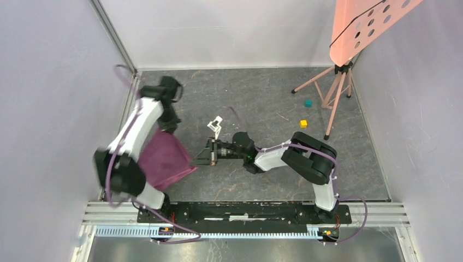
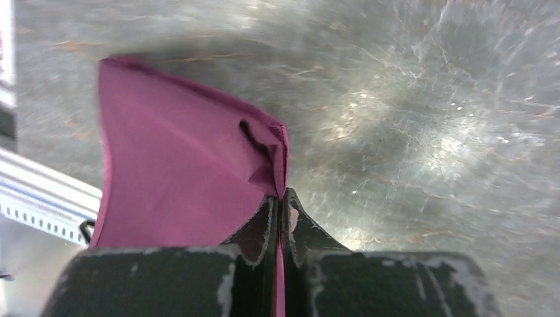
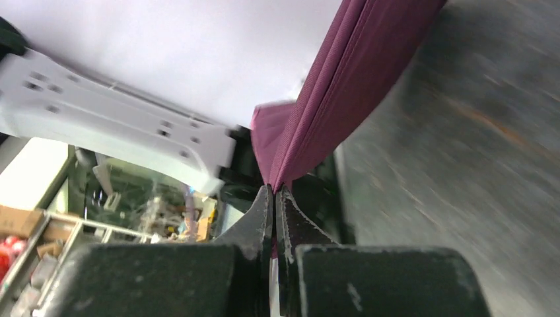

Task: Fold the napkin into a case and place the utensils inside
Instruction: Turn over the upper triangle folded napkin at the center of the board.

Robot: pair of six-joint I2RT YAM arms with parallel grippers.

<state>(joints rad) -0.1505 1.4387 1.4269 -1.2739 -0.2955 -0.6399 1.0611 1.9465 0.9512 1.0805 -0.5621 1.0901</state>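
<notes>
Folding is the step in hand: you hold the thin plum-purple fabric napkin (image 1: 164,158) up off the dark grey table (image 1: 262,103), at the left, stretched between both arms. Your left gripper (image 2: 280,198) is clamped on one corner, with the cloth spreading away from its tips. Your right gripper (image 3: 274,191) pinches a doubled edge opposite. Next, I judge, you must carry one edge across and lay it flat without slack. I cannot make out the utensils.
</notes>
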